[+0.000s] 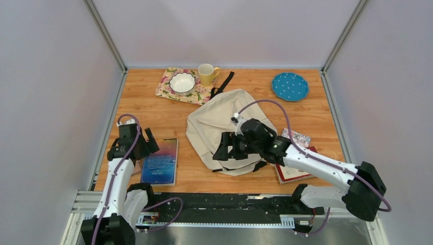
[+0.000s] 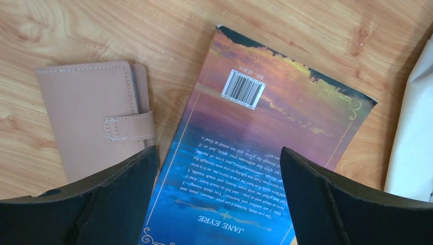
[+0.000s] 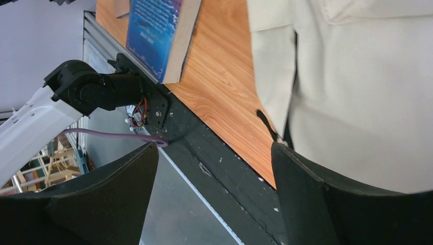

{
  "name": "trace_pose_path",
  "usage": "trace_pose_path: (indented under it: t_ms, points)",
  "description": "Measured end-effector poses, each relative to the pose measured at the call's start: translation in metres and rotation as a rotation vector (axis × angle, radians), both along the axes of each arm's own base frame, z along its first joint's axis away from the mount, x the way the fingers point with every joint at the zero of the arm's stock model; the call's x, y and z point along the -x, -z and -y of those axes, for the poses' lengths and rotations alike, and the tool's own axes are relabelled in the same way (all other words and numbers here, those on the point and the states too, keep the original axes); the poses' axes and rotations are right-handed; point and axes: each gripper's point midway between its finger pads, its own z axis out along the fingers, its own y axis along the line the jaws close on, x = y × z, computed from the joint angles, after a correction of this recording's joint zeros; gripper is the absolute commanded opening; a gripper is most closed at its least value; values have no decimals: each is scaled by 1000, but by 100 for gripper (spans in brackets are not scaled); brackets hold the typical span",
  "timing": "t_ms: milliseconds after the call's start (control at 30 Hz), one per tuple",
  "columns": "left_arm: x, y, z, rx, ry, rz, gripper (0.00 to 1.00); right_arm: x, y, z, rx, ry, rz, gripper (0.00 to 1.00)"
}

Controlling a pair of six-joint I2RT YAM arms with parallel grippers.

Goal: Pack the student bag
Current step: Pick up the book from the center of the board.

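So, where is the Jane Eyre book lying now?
In the top view the Jane Eyre book lies flat on the left side of the table, back cover up, between the student bag and a tan wallet, with the open left hand above it.

Bare tabletop (image 1: 183,153) between book (image 1: 161,161) and student bag (image 1: 224,122), wallet (image 2: 94,117) just beside book's other side

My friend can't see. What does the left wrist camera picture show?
A Jane Eyre paperback lies back cover up on the wooden table, with the left gripper open over it, holding nothing. A tan wallet with a strap lies left of the book, and a bit of the student bag shows at the right edge.
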Motion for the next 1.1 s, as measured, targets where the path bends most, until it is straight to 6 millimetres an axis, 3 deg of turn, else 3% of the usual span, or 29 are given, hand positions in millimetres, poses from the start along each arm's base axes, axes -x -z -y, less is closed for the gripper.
trace_pose_path:
  t_ms: [100,300,500,800,967,1100]
  points:
    - [2,10,4,58,-1,-22,97,1,5,-26,4,-56,-24,84]
    - [8,31,18,145,41,-74,97,9,38,-69,41,-131,-118,84]
    - [-2,29,27,195,78,-23,96,12,66,-97,75,-145,-199,84]
    - [-7,24,50,298,163,55,95,3,89,-127,84,-142,-259,84]
    - [-3,17,44,254,153,84,97,3,90,-133,77,-151,-265,84]
    - [-7,3,14,96,81,105,97,4,86,-136,62,-164,-261,84]
